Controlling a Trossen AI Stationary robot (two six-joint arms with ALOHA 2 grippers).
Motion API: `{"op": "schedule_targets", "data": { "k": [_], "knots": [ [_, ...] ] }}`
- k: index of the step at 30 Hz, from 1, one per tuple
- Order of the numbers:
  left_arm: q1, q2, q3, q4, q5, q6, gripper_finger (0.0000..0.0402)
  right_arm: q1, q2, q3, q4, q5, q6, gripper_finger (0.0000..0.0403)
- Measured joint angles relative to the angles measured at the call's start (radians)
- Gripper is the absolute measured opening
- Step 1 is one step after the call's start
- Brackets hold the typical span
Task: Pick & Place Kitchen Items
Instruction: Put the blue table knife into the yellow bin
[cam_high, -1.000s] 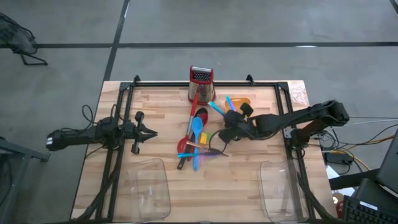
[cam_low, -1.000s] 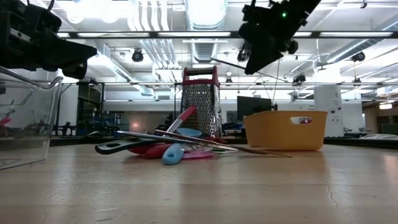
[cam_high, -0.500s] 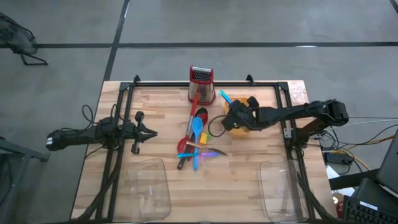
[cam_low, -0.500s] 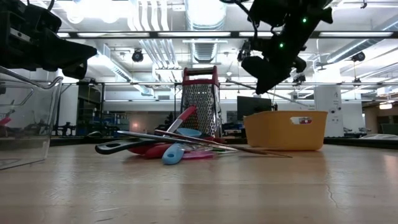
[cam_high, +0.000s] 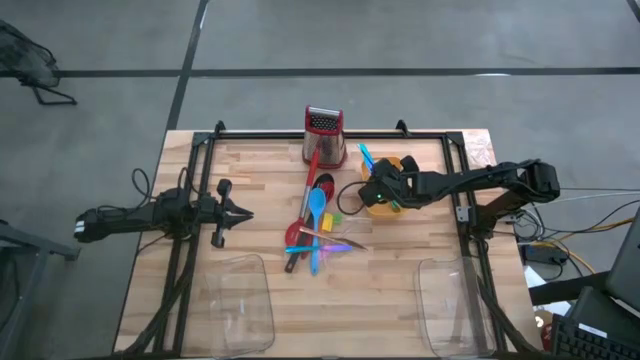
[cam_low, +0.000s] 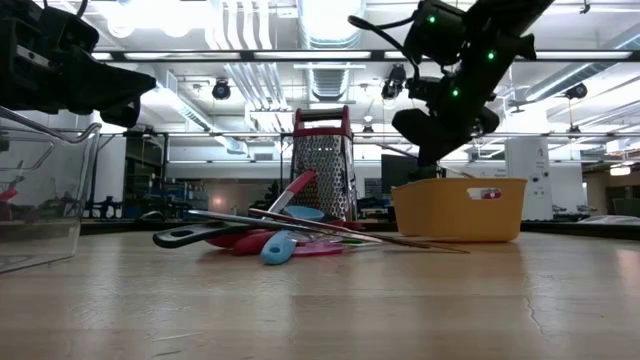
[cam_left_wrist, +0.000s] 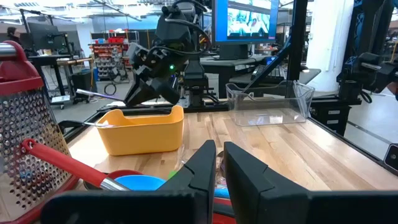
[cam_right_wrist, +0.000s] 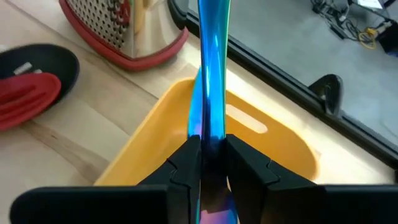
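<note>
My right gripper (cam_high: 378, 185) is over the yellow bin (cam_high: 392, 163) at the far right and is shut on a thin iridescent blue utensil (cam_high: 362, 153). The other kitchen items lie in a pile (cam_high: 315, 225) at the table's middle: red and blue spoons, a black ladle and thin sticks. Behind the pile a metal grater (cam_high: 324, 135) with red trim stands upright. My left gripper (cam_high: 248, 212) is shut and empty, left of the pile, pointing at it. My right gripper pinches the blue utensil's flat shaft (cam_right_wrist: 210, 134) between its two fingers. It comes from the table's right, slanting down. The utensil runs on past the fingertips toward the grater, lifted clear over the yellow bin (cam_right_wrist: 155, 134). Its other end shows past the gripper's other side.
Two clear plastic trays stand at the near edge, one on the left (cam_high: 240, 300) and one on the right (cam_high: 450, 300). A black frame rail (cam_high: 330, 130) runs along the far side.
My right gripper has moved from beside the pile toward the table's far right and come down over the yellow bin. It carried the blue utensil along, lifted clear. The pile has stayed where it was.
</note>
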Motion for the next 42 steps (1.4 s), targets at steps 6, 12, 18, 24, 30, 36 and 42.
{"op": "schedule_targets", "data": {
  "k": [6, 12, 18, 24, 30, 36, 42],
  "knots": [
    [0.0, 0.0, 0.0, 0.0, 0.0, 0.0, 0.0039, -0.002, 0.0, -0.054, 0.086, 0.0, -0.014, 0.0056],
    [0.0, 0.0, 0.0, 0.0, 0.0, 0.0, 0.0039, -0.002, 0.0, -0.085, 0.086, -0.005, 0.022, 0.0067],
    [0.0, 0.0, 0.0, 0.0, 0.0, 0.0, 0.0039, -0.002, 0.0, -0.085, 0.088, -0.009, 0.026, 0.0057],
    [0.0, 0.0, 0.0, 0.0, 0.0, 0.0, 0.0039, -0.006, 0.026, -0.085, 0.09, -0.013, 0.036, 0.0066],
    [0.0, 0.0, 0.0, 0.0, 0.0, 0.0, 0.0039, -0.012, 0.062, -0.085, 0.089, -0.027, 0.045, 0.0068],
    [0.0, 0.0, 0.0, 0.0, 0.0, 0.0, 0.0039, -0.015, 0.077, -0.085, 0.089, -0.033, 0.045, 0.0058],
    [0.0, 0.0, 0.0, 0.001, 0.0, 0.0, 0.0039, -0.015, 0.064, -0.085, 0.085, -0.035, 0.044, 0.0088]
  ]
}}
